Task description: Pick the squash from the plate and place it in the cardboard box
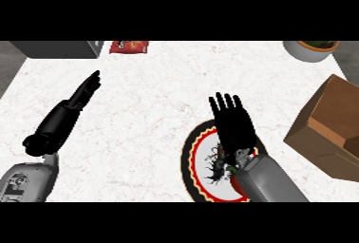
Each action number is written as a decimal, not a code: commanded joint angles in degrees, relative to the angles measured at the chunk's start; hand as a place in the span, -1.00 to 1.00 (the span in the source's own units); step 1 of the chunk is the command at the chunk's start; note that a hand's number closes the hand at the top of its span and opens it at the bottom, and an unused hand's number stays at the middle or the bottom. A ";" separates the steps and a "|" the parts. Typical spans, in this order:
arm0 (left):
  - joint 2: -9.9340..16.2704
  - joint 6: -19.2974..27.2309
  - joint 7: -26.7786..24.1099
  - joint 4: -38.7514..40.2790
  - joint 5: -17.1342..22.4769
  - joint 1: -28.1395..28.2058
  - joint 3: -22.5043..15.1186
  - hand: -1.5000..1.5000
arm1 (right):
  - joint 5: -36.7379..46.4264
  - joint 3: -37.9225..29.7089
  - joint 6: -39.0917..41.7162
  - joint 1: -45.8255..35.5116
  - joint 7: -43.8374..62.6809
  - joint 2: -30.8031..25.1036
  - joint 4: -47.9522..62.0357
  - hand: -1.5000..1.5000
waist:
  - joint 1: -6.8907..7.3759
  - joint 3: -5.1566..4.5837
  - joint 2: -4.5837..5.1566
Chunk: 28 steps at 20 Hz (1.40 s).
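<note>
Hand (233,124) (right, fingers straight) over plate (198,163).

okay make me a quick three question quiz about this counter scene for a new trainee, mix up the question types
1. True or false: the right hand is over the plate, fingers straight.
2. Which side of the view holds the cardboard box? A left, B right, C bottom centre.
3. Fill in: the red snack bag lies near the view's ____ edge.

Key: 1 true; 2 B; 3 top.
</note>
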 commanded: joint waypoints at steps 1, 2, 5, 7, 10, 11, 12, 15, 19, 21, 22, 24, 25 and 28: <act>1.40 -2.53 3.26 -1.65 1.32 -1.91 2.74 0.00 | 2.02 -1.12 -0.80 3.43 -1.17 -1.98 -0.83 -1.00 | -0.20 0.00 -0.05; -2.64 0.93 -1.82 2.95 -2.75 -0.82 -0.03 0.00 | 3.18 -1.33 0.16 2.29 0.17 -0.49 -0.40 -1.00 | -0.26 -0.01 0.00; 0.89 -3.92 -1.47 -0.88 0.27 1.71 3.34 0.00 | 4.43 -3.04 -3.36 2.20 -2.13 -0.28 3.89 -1.00 | 0.00 0.00 -0.02; -3.57 -0.24 0.30 -2.09 -2.91 1.34 0.10 0.00 | 3.88 -5.78 -4.19 -1.70 -4.42 1.25 9.95 -1.00 | 0.07 0.00 0.01; -1.90 -3.59 1.90 -2.32 -0.43 0.91 2.91 0.00 | 3.87 -6.15 -6.78 1.80 -7.43 0.34 9.28 -1.00 | -0.04 0.00 0.00; -1.81 -3.79 0.41 2.08 -1.40 -2.89 3.37 0.00 | 4.39 -6.86 -6.24 -0.77 -7.18 1.82 12.01 -1.00 | -0.11 0.00 0.04; -3.71 -1.38 -1.11 -3.67 -3.70 3.88 0.75 0.00 | 3.06 -7.33 -5.64 1.39 -10.33 -1.32 9.30 -1.00 | 0.00 0.00 -0.02; -2.28 -2.77 1.03 1.90 -2.49 -3.71 3.30 0.00 | 5.39 -4.79 -8.20 -3.64 -12.90 1.20 14.34 1.00 | 0.07 0.01 0.11; -3.76 -1.88 1.16 -1.25 -3.93 0.32 2.15 0.00 | 9.44 -2.80 -16.92 0.48 -14.34 0.58 13.41 1.00 | -0.04 0.01 0.01; -3.85 -1.73 0.26 -2.16 -5.02 1.22 1.78 0.00 | 9.04 -4.70 -16.44 -2.02 -17.23 -1.27 13.09 1.00 | -0.04 0.00 -0.01; -2.46 -2.84 -2.01 -1.37 -4.03 2.46 3.74 0.00 | 9.88 -4.87 -16.68 -3.71 -16.64 0.25 14.60 1.00 | 0.09 0.00 0.01; -1.01 -5.35 -2.32 -0.12 -1.89 1.31 5.49 0.00 | 12.57 -2.80 -19.87 -3.21 -15.83 2.44 17.17 1.00 | 0.15 0.00 0.06; -1.91 -4.38 1.33 -1.56 -3.08 -1.14 4.58 0.00 | 12.48 -2.54 -16.49 -0.63 -16.40 0.19 10.04 1.00 | -0.22 0.00 -0.05; -2.97 -3.30 0.32 0.77 -3.54 -1.37 4.17 0.00 | 5.47 -0.53 -15.35 3.78 -22.51 3.71 6.89 1.00 | -0.56 0.00 -0.11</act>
